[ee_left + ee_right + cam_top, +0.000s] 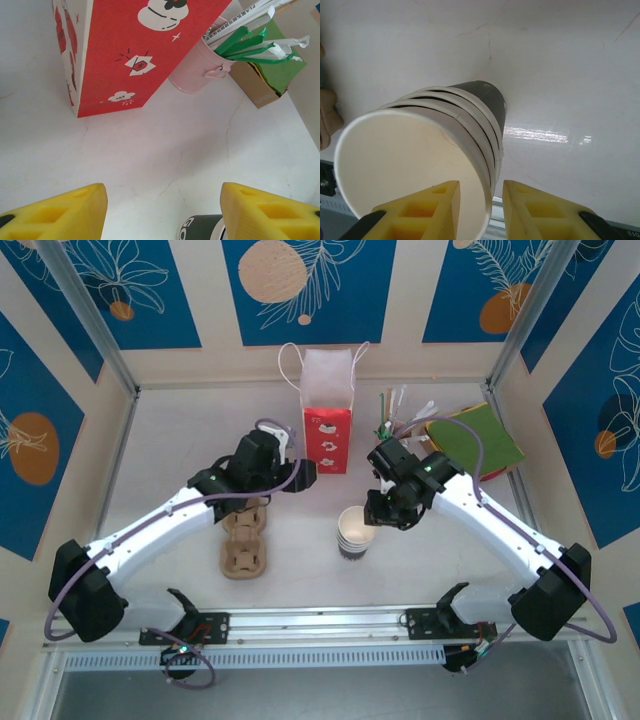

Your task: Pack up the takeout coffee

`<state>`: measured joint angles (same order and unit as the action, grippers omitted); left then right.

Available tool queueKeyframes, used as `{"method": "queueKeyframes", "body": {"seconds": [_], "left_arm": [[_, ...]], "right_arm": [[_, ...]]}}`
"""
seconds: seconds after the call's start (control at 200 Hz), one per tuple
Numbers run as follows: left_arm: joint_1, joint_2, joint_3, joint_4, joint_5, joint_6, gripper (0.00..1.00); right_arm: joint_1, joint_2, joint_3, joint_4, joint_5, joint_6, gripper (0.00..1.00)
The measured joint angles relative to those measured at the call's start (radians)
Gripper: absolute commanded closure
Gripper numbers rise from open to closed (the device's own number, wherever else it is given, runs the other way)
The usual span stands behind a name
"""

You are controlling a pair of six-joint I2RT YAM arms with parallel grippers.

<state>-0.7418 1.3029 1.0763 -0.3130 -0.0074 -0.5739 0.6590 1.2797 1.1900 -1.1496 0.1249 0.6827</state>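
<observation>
Takeout coffee (199,228) is, on your best reading, the stack of paper cups at your right claw, its dark, white-lettered outside cut off by the bottom edge of the left wrist view. Too little of it shows there to say whether it stands upright. It sits on the table (165,155) well to the right of the left claw (162,200) and nearer to you, off-centre toward the finger (260,215) on the right of that view. That claw stands wide, with nothing between its fingers.

Your right arm is therefore the nearer one, and the coming move falls to it. You would likely need to close the claw on the cup wall, and only then lift. The red bag (327,430) stands just beyond on the far side, with its near face and left side turned to the left claw, so the carry should be short.

Your right claw (481,212) is busy there. It is part open around the wall of the top cup (410,165) of the lidless stack (353,535), one finger inside the mouth and one outside. That stack stands right of the left claw and nearer to you.
</observation>
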Motion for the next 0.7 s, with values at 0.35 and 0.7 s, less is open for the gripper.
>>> {"method": "queueKeyframes", "body": {"seconds": [0.35, 0.7], "left_arm": [[-0.001, -0.043, -0.025, -0.022, -0.027, 0.007, 0.37], [-0.001, -0.066, -0.025, -0.043, -0.043, 0.006, 0.36]], "right_arm": [[0.000, 0.010, 0.002, -0.013, 0.004, 0.000, 0.76], [-0.018, 0.032, 0.002, 0.000, 0.002, -0.009, 0.91]]}}
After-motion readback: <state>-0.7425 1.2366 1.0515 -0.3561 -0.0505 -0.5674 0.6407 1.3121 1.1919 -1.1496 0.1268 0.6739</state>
